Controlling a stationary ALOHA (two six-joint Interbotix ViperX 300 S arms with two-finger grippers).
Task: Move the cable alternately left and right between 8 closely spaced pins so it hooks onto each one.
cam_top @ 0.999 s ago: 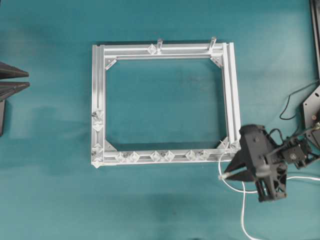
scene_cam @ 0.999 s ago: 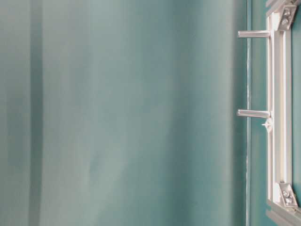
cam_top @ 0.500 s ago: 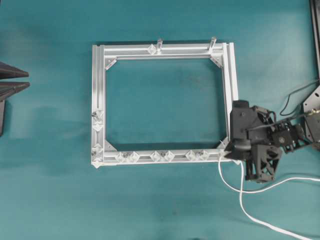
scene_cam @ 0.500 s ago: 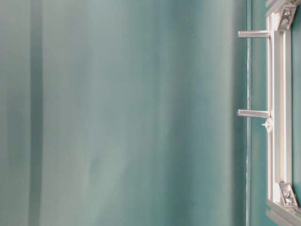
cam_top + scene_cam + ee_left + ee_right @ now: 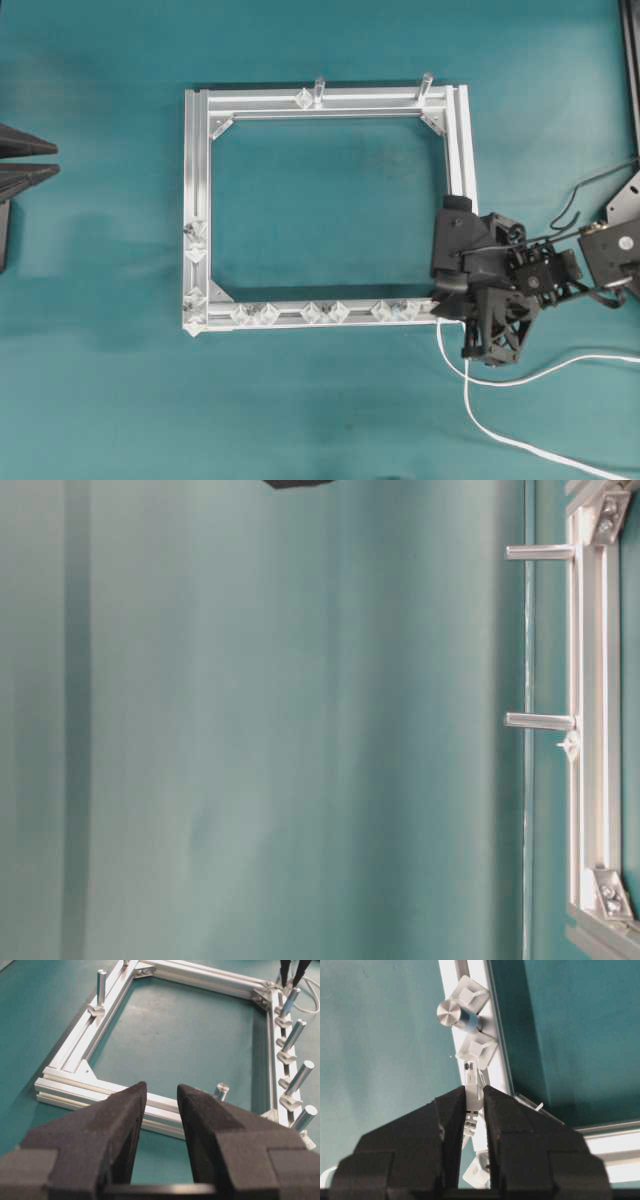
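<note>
The silver frame (image 5: pixel 197 200) lies flat, with silver pins (image 5: pixel 339 312) between small whitish clips along its near rail. My right gripper (image 5: pixel 441 306) hovers at the rail's right end and is shut on the cable's whitish plug tip (image 5: pixel 471 1077). The plug points at the nearest pins (image 5: pixel 451 1012) on the rail. Behind it, the white cable (image 5: pixel 467 390) trails over the mat toward the lower right. My left gripper (image 5: pixel 55 159) stays at the far left, off the frame. In its wrist view the left gripper (image 5: pixel 161 1094) is open and holds nothing.
Two more silver pins (image 5: pixel 319 88) stand on the far rail, seen too at table level as posts (image 5: pixel 540 721). More silver pins (image 5: pixel 194 240) sit on the left rail. Black arm wires (image 5: pixel 575 205) loop at the right. Teal mat (image 5: pixel 330 210) lies inside and around the frame.
My right gripper has carried the plug left and farther back, from the mat below the frame's corner to the right end of the near rail. The left gripper has not moved.
</note>
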